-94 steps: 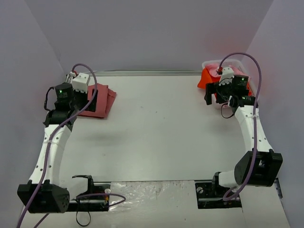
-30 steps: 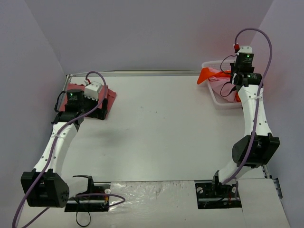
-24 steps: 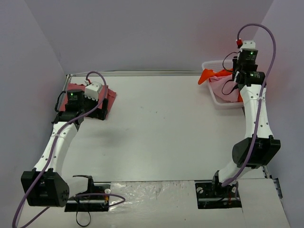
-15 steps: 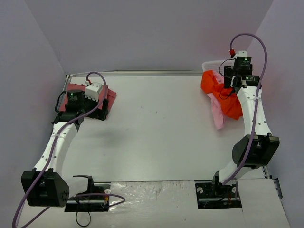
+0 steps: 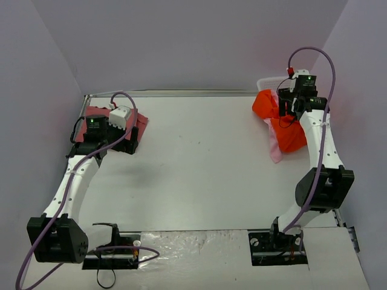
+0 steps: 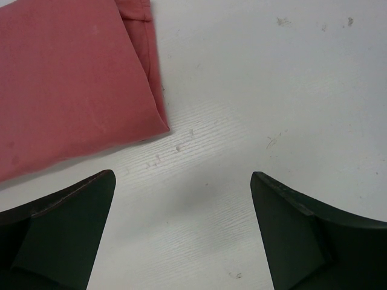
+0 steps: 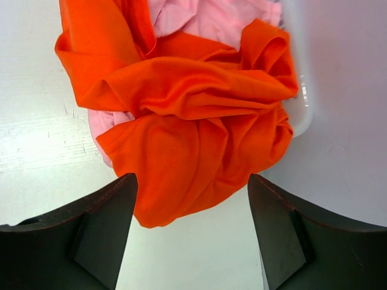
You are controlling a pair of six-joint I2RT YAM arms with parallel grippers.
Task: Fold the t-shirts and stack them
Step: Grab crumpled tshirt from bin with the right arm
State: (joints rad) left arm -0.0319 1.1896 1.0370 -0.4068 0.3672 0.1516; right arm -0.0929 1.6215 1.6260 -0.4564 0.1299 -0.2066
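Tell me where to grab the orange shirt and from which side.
Take the orange shirt by the raised fold across its middle, coming straight down with the open right gripper, jaws across the fold. It is a crumpled heap with no flat free edge. A pink shirt peeks from under its edges, so a pinch there could catch both.

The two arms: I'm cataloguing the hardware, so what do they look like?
Both the left arm and right arm have white links, black joints, a looping purple cable and a green wrist light. The left gripper and right gripper have dark wedge-shaped fingers.
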